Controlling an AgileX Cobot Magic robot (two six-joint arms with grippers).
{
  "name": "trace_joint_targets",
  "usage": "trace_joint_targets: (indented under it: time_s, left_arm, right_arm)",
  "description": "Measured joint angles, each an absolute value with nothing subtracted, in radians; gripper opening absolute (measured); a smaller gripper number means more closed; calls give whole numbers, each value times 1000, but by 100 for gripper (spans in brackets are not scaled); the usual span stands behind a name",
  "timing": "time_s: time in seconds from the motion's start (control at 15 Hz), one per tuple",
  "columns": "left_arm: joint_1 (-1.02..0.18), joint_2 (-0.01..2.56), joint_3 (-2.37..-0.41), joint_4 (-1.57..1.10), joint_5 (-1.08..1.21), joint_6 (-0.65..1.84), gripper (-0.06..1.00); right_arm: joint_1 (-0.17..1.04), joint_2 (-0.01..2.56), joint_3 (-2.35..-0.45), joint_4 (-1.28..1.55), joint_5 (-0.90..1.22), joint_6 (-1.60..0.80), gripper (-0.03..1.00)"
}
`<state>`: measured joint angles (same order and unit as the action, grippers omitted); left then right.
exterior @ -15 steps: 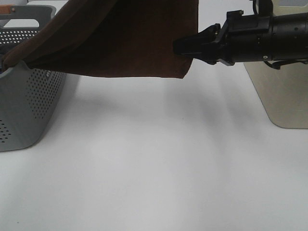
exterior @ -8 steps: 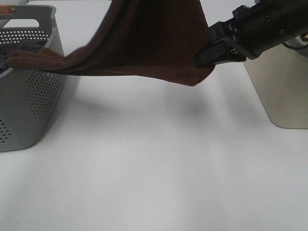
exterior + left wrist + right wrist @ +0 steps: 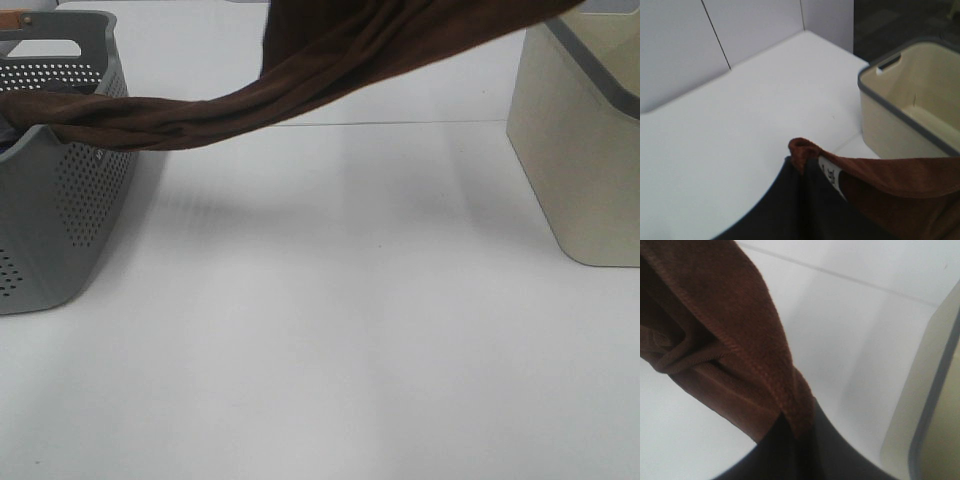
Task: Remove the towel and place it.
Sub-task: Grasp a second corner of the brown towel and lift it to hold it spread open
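Since the earlier frame the right arm has risen out of the high view past 1 o'clock. The towel has been drawn from a hanging sheet into a taut, bunched band. It runs from the rim of the grey basket at 9 o'clock, where its low end lies, up to the top edge between 12 and 1 o'clock. It hangs clear of the bench. The beige bin stands at 3 o'clock.

In its wrist view, the left gripper is clamped on a towel corner beside a white label. The right gripper is likewise closed tight, pinching the stitched hem.
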<state>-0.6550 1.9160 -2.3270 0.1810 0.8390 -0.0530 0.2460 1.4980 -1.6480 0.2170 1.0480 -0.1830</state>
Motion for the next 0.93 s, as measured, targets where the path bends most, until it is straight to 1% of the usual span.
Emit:
trace_joint_targets:
  time_s: [0.13, 0.33, 0.6, 0.8, 0.93]
  left_arm:
    - [-655, 1867, -2407, 211, 836, -53, 0]
    - [-655, 1823, -2433, 299, 842, -53, 0]
    - [-657, 1843, -2430, 432, 927, -93, 0]
    - [-642, 1923, -2426, 491, 952, -115, 0]
    - [-608, 1978, -2425, 490, 947, -144, 0]
  right_arm:
    - [246, 1487, -1800, 153, 1048, -182, 0]
    - [246, 1485, -1947, 127, 1045, -182, 0]
    - [247, 1501, -1970, 175, 1036, -182, 0]
    - [247, 1584, -1970, 146, 1028, -182, 0]
    - [248, 1667, -1970, 88, 944, -182, 0]
